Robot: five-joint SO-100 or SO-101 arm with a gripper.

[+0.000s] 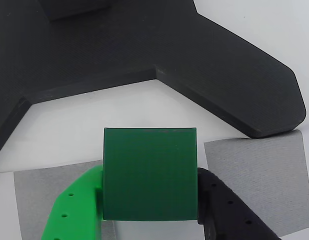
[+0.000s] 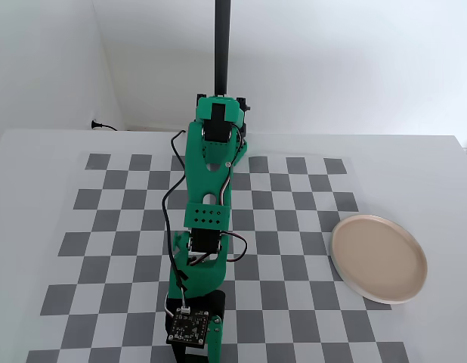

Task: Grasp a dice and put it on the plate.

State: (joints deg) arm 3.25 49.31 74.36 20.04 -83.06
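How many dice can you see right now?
1. The small dark green cube dice sits between the end effector fingers in the wrist view; the fixed view shows none, though the arm may hide some.

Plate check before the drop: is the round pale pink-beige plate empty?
Empty: the plate shows only bare surface in the fixed view.

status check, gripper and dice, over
Gripper shut on the dice, green finger one side, black finger the other. Plate empty, off to the right in the fixed view. Nothing seen blocking between.
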